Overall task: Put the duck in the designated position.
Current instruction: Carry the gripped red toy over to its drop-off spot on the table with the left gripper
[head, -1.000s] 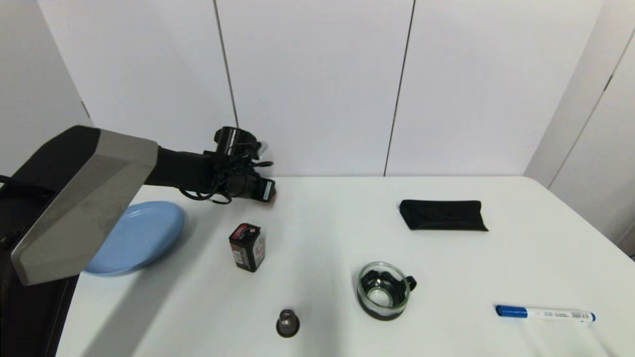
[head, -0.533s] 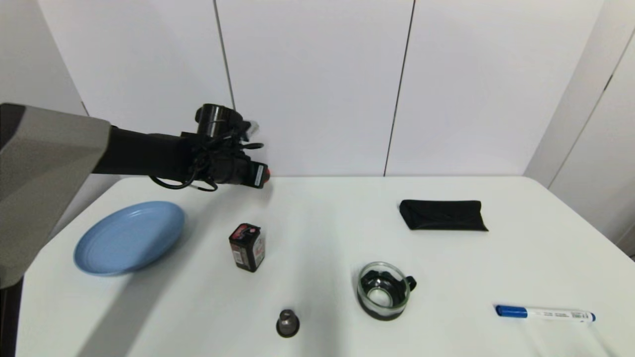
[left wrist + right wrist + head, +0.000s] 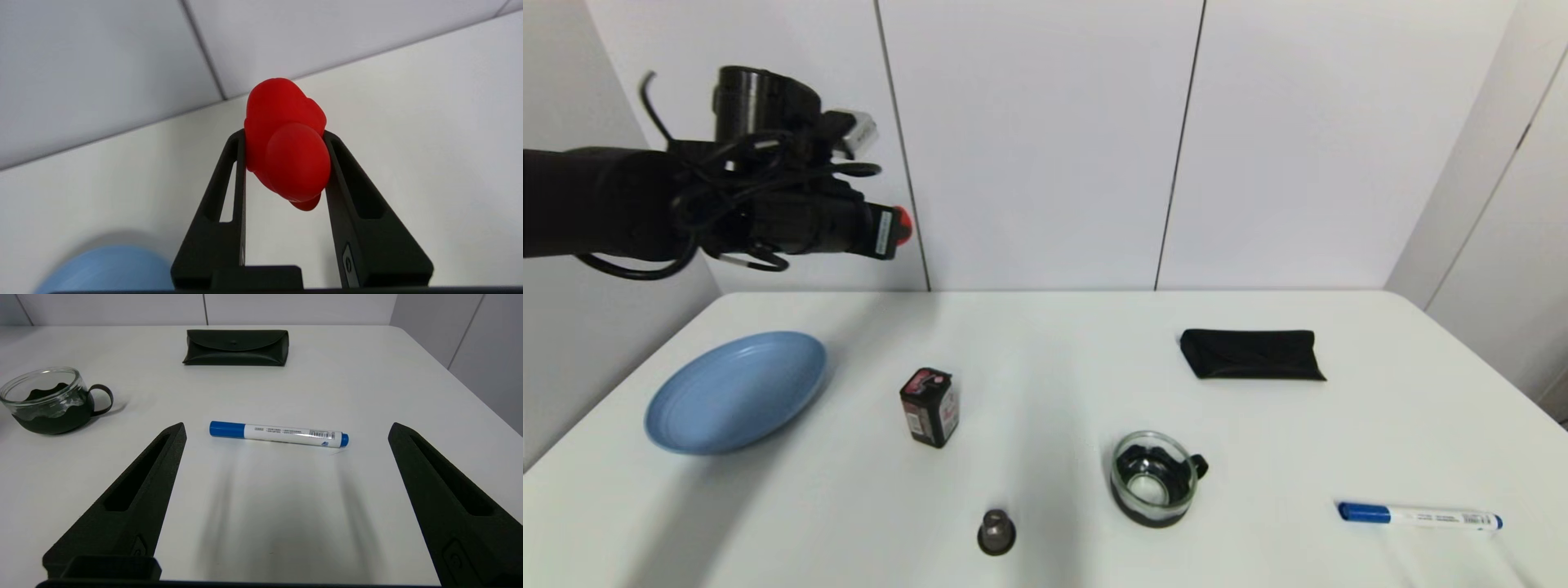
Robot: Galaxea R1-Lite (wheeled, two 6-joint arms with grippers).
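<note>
White wall panels stand behind a white table [image 3: 1045, 351]. Over the last second the left arm has risen from just above the table's far edge to well above it and swung toward the robot's left. Its gripper [image 3: 892, 230] is clamped on the duck [image 3: 903, 225], which is held in the air with the wall behind it. In the left wrist view the two black fingers [image 3: 233, 163] press on either side of the red duck [image 3: 286, 139]. The lift appears done; the duck now seems to be on its way to wherever it belongs, perhaps the plate.

That blue plate [image 3: 735, 390] lies at the left and holds nothing. The glass cup [image 3: 1154, 478], with a black sleeve around its outside, shows no loose contents.

In its wrist view the right gripper [image 3: 286, 445] hangs wide apart above a blue marker [image 3: 278, 434], idle.
</note>
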